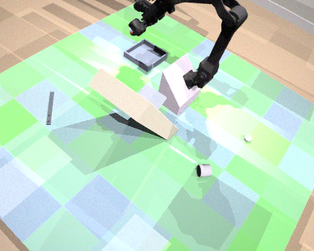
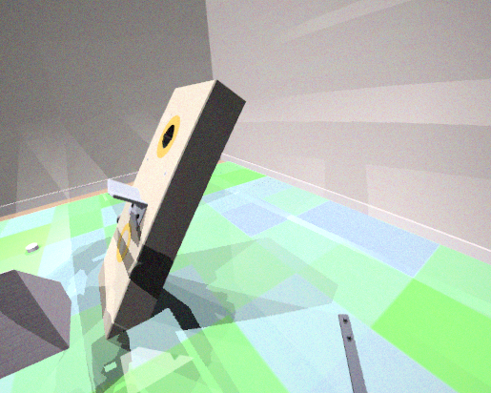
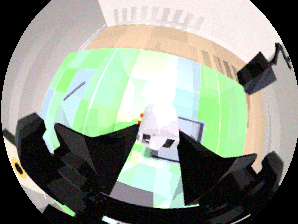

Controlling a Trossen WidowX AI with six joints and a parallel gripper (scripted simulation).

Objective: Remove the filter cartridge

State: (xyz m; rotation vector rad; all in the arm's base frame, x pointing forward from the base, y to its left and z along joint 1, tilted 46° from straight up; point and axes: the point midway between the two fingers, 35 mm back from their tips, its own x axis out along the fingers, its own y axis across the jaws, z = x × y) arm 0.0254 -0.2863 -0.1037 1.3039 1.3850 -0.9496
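From here, the panel [image 1: 133, 105] [image 2: 174, 191] leans between the bar [image 1: 50, 108] [image 2: 352, 353] and the wedge-shaped block [image 1: 177, 88] [image 2: 27, 320]; the tray [image 1: 146, 56] sits behind, beyond the block, apart from both.
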